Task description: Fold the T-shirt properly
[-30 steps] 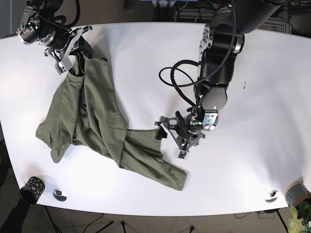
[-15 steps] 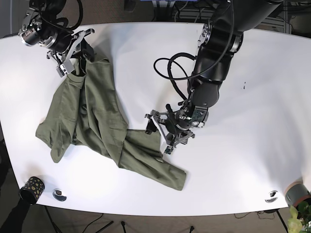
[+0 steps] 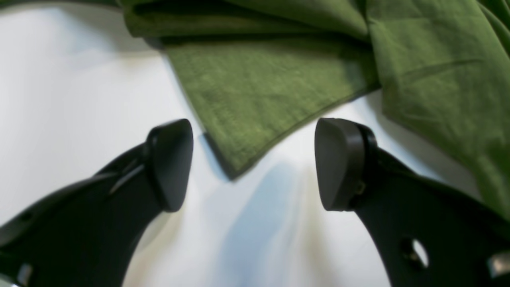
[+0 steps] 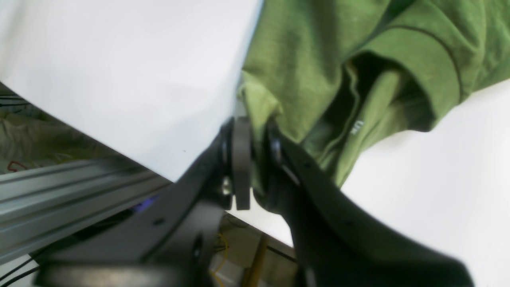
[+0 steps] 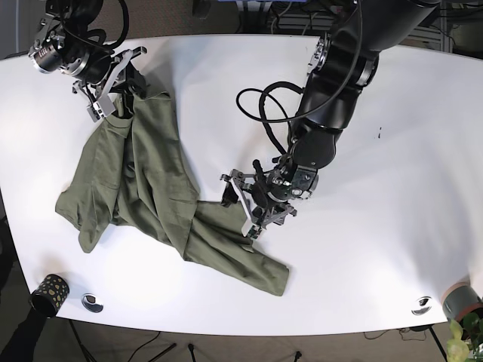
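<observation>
Change since earlier: left arm's gripper has slid further toward frame left, from bare table beside the shirt to the shirt's edge at frame centre; the right one has shifted only slightly at upper left.
Table point(image 5: 392, 249): white, filling nearly the whole base view, bare across its right half.
T-shirt point(image 5: 143, 177): olive green, crumpled, lying on the left half of the table; it runs from the upper left down to a tail at lower centre. One edge sticks out toward frame centre.
Left arm point(image 5: 332, 98): black, reaching down from the top right of the base view toward centre, with looped black cable beside it.
Left gripper point(image 5: 243, 205): at the shirt's centre edge, fingers spread wide. In its wrist view a corner of green cloth point(image 3: 239, 119) points down into the gap between the two black pads point(image 3: 171, 163), touching neither; white table shows below.
Right gripper point(image 5: 113, 79): upper left of the base view, at the top end of the shirt. Its wrist view shows the fingers pinched together on a fold of green fabric point(image 4: 259, 119) beside the collar opening.
Cup point(image 5: 48, 292): dark, speckled, lower left corner.
Small round objects: one point(image 5: 93, 303) near the cup, another point(image 5: 422, 305) at lower right.
</observation>
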`<move>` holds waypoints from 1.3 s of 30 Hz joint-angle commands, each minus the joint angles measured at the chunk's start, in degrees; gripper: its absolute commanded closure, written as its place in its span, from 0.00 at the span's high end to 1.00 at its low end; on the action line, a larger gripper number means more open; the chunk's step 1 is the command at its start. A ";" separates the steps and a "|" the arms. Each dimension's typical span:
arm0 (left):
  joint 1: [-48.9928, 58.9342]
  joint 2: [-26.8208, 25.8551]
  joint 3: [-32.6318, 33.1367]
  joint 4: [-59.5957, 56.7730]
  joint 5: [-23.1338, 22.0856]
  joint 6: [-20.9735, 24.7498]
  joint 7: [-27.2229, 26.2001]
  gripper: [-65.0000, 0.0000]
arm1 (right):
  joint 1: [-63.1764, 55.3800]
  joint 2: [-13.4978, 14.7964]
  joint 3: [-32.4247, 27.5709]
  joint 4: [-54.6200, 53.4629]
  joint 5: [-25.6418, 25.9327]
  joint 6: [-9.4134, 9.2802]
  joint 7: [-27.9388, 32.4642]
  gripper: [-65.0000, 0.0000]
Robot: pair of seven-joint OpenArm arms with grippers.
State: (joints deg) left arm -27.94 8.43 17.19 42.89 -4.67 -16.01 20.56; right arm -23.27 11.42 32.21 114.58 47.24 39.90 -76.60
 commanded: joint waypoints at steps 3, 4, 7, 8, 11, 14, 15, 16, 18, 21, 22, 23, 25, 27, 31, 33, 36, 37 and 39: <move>-2.34 0.57 6.24 -4.43 0.05 -0.30 2.43 0.33 | 0.01 0.67 0.37 0.71 1.24 0.10 0.86 0.00; -2.96 0.57 7.38 -5.49 0.05 -0.30 2.43 0.26 | 0.01 0.67 0.37 0.71 1.24 0.10 0.86 0.00; -3.92 0.57 8.79 -7.69 0.23 -0.30 1.38 0.07 | 0.01 0.67 0.37 0.71 1.24 0.10 0.86 0.00; -3.92 0.57 8.79 -7.77 0.23 -0.21 0.94 0.02 | 0.01 0.67 0.37 0.71 1.15 0.10 0.86 0.00; -4.01 0.57 7.91 -7.69 0.23 -0.12 0.85 0.01 | 0.01 0.67 0.37 0.71 1.15 0.10 0.86 0.00; -4.01 0.57 5.10 -5.31 0.40 -0.12 1.11 0.00 | 0.19 0.67 0.37 0.71 1.06 0.10 0.86 0.00; -3.66 -0.29 3.78 -2.94 0.40 -0.12 1.99 0.00 | 0.89 0.67 0.37 0.71 1.06 0.10 0.86 0.00; -3.57 -1.00 2.72 -0.83 0.40 -0.12 3.31 0.00 | 1.33 0.67 0.45 0.71 0.98 0.10 0.86 0.00; -3.13 -2.76 0.70 4.18 0.40 -0.12 6.30 0.00 | 2.30 0.67 0.72 0.62 0.80 0.10 0.86 0.00; 0.65 -5.30 -0.79 12.09 0.40 -0.12 9.73 0.00 | 3.97 0.67 0.80 0.62 0.80 0.10 0.86 0.00; 1.97 -6.45 -1.06 15.08 0.49 -0.12 10.26 0.00 | 4.41 0.67 0.80 0.62 0.80 0.10 0.86 0.00; 3.28 -7.85 -1.15 17.90 0.49 -0.12 10.96 0.00 | 4.59 0.67 0.80 0.54 0.80 0.10 0.86 0.00; 5.31 -10.05 -1.23 22.56 0.23 -0.12 12.45 0.00 | 5.46 0.67 0.63 0.54 0.80 0.10 0.86 0.00; 7.06 -11.99 -2.38 25.90 0.23 -0.12 13.42 0.00 | 5.64 0.67 0.54 0.54 0.80 0.10 0.86 0.00; 9.61 -12.69 -4.93 28.45 0.14 -0.30 13.77 0.01 | 5.90 0.67 0.45 0.54 0.80 0.10 0.86 0.00; 10.14 -12.60 -5.01 28.97 0.14 -0.30 13.77 0.05 | 6.26 0.67 0.45 0.54 0.80 0.10 0.86 0.00; 9.97 -11.37 -4.58 28.53 0.14 -0.30 13.77 0.25 | 6.26 0.67 0.37 0.54 0.80 0.10 0.86 0.00; 9.97 -10.49 -4.49 28.53 0.14 -0.30 13.77 0.32 | 6.26 0.67 0.37 0.54 0.80 0.10 0.86 0.00; 9.79 -8.82 -4.31 28.45 0.31 -0.30 13.77 0.51 | 6.26 0.67 0.37 0.54 0.80 0.10 0.86 0.00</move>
State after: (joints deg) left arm -16.27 -2.11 12.64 70.35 -3.81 -16.16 35.88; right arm -17.28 11.40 32.34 114.30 46.87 39.90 -76.75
